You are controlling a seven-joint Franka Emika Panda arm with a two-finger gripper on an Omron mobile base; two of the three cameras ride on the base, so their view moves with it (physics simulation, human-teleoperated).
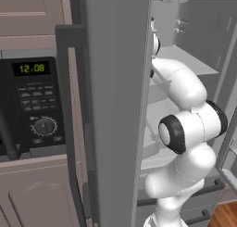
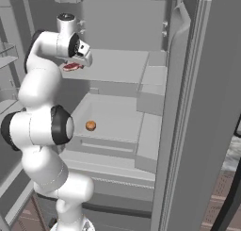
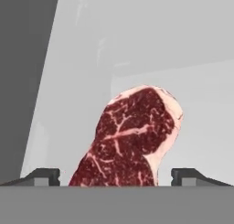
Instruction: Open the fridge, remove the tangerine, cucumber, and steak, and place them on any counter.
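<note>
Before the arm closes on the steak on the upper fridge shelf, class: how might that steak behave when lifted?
The steak looks flat and thin, so it may sag either side of the open tool. Its marbled surface looks glossy, perhaps slippery. Lying flat on the shelf, it should not roll.

To my left I see a built-in microwave with a black control panel (image 1: 34, 103); its green clock display (image 1: 31, 68) reads 12:08, and a round dial (image 1: 45, 126) sits below rows of small buttons. Taupe cabinet fronts (image 1: 32, 10) run above and below it. Low at my right, a patch of wooden floor (image 1: 225, 215) shows.
</note>
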